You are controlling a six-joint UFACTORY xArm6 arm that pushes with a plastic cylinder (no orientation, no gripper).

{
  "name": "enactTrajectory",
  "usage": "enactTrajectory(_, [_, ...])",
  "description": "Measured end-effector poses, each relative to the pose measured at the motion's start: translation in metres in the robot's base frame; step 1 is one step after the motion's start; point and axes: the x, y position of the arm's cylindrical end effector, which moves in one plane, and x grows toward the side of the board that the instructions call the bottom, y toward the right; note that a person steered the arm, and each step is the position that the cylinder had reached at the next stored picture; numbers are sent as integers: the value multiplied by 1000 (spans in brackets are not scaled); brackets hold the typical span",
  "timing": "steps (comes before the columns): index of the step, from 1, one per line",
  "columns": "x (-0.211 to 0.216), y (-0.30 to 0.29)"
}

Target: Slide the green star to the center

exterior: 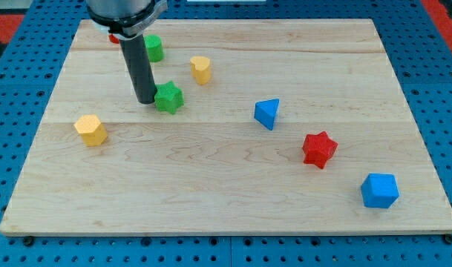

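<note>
Nearest, the blue cube (379, 190) sits untouched, while my tip (146, 100), with no jaws, touches the green star (168, 97), short of the counter (211, 193) center.

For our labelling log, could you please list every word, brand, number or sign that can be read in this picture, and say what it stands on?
There is no readable text in this view.
The wooden board shows only bare grain.
The green star, red star, blue cube and other blocks are plain, unmarked.
The dark rod, my tip just left of the green star, carries no label.
The blue pegboard around shows only holes.
</note>
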Motion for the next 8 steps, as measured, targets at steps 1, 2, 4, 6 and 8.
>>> enactTrajectory(1, [-3, 8])
enactTrajectory(2, [-1, 25])
enactTrajectory(4, [15, 34])
enactTrajectory(6, [21, 59])
enactTrajectory(8, [19, 84])
